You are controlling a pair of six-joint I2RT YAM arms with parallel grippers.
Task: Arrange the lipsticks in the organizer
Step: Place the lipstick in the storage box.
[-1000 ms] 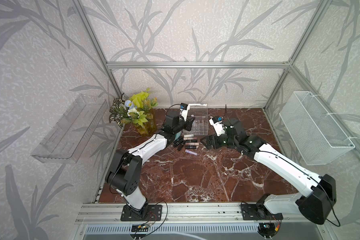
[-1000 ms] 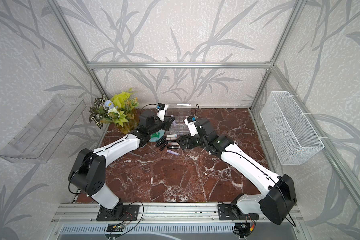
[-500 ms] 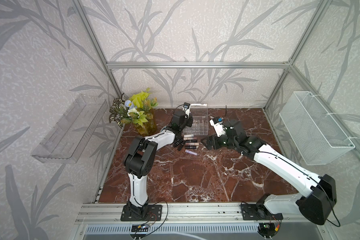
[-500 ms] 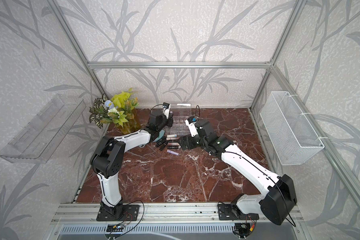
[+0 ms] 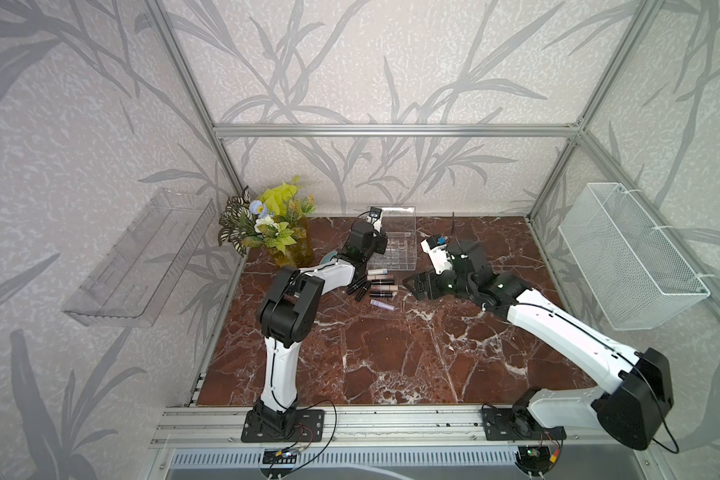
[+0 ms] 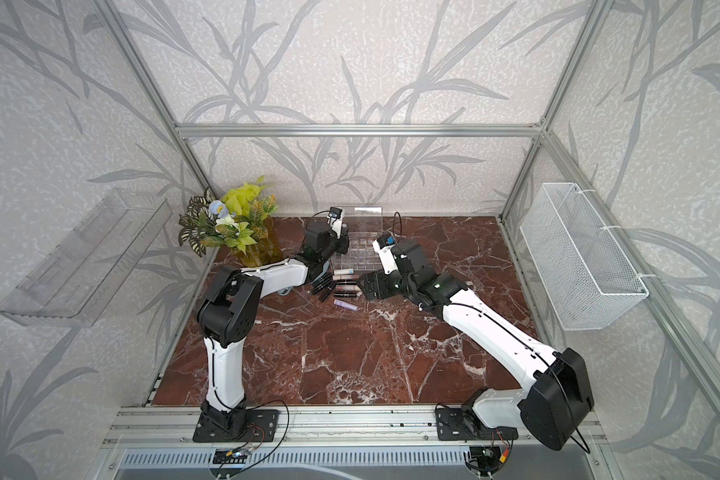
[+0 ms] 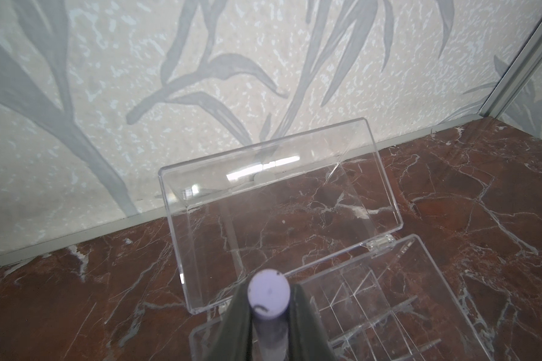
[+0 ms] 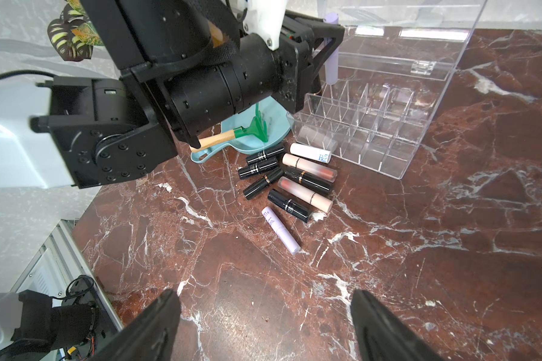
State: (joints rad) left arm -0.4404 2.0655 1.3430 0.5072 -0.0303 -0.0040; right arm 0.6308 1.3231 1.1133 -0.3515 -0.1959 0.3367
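While tight around lipstick point(image 8: 331, 59) — left claw point(image 7: 268, 292)

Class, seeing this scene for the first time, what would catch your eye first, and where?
The left gripper pinches a lilac lipstick upright above the open clear organizer at the back of the red marble table. In front of it, a cluster of black, beige and lilac lipsticks lies flat, with the right gripper open nearby.

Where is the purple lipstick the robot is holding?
In the right wrist view, the purple lipstick stands upright in the left end effector, over a back corner of the organizer, beside its open lid.
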